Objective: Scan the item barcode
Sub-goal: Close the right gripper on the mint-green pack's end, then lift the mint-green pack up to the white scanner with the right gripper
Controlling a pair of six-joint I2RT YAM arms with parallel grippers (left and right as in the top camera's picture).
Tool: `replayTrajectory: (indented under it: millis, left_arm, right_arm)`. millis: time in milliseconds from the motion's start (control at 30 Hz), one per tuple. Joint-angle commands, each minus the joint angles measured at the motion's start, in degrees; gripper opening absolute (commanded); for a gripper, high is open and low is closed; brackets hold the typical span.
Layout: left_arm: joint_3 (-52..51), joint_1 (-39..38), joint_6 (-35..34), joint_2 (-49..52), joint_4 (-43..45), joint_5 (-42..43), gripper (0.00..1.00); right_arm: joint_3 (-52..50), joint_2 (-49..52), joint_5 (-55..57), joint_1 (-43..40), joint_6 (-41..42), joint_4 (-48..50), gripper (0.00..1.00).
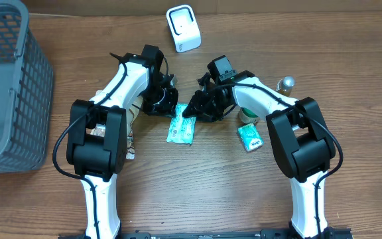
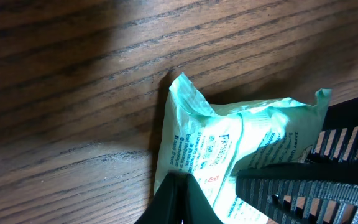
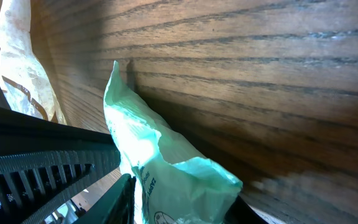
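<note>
The mint-green packet (image 1: 181, 124) lies on the desk (image 1: 197, 192), its long axis running from both end effectors' tips toward the arm bases, with the left end effector (image 1: 166, 106) pressed together beside its far edge and the right end effector (image 1: 191, 111) straddling its far corner, grip indeterminate.

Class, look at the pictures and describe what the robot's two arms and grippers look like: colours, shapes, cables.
Both the left arm and the right arm have white, rounded links joined by chunky black joint blocks. A thin black cable loops beside each arm. The left gripper and the right gripper are all black, and their fingers carry ribbed, comb-like pads.
</note>
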Motion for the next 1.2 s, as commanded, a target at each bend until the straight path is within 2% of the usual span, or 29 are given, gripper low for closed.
replayTrajectory:
  millis: [0, 167, 300, 333, 633, 733, 800, 967, 1167]
  left_arm:
    - [-0.3, -0.1, -0.6, 1.0, 0.2, -0.4, 0.04]
    - [-0.3, -0.1, -0.6, 1.0, 0.2, -0.4, 0.04]
    - [-0.3, -0.1, -0.6, 1.0, 0.2, -0.4, 0.04]
    - [-0.3, -0.1, -0.6, 1.0, 0.2, -0.4, 0.04]
    - [-0.3, -0.1, -0.6, 1.0, 0.2, -0.4, 0.04]
    - [-0.3, -0.1, -0.5, 1.0, 0.2, -0.4, 0.04]
    - [-0.4, -0.1, -0.6, 1.0, 0.3, -0.4, 0.04]
    - [-0.2, 0.0, -0.6, 0.9, 0.3, -0.3, 0.04]
    - [2.2, 2.8, -3.5, -1.9, 0.9, -0.1, 0.04]
  right_arm:
    - [-0.5, -1.0, -1.2, 0.3, 0.0, 0.4, 0.35]
    - [-0.5, -1.0, -1.2, 0.3, -0.6, 0.4, 0.31]
    - [-0.5, -1.0, -1.9, 0.3, -0.7, 0.3, 0.14]
    - [-0.5, -1.0, -3.0, 0.3, -1.4, 0.1, 0.13]
    - [-0.5, -1.0, -5.0, 0.3, -4.9, -1.4, 0.13]
    - [-0.5, -1.0, -5.0, 0.3, -4.9, -1.7, 0.2]
    - [-0.5, -1.0, -5.0, 0.3, -4.9, -1.8, 0.21]
    - [-0.5, -1.0, -4.2, 0.3, -5.1, -1.6, 0.15]
    - [0.0, -1.4, -4.2, 0.3, -8.9, -1.9, 0.07]
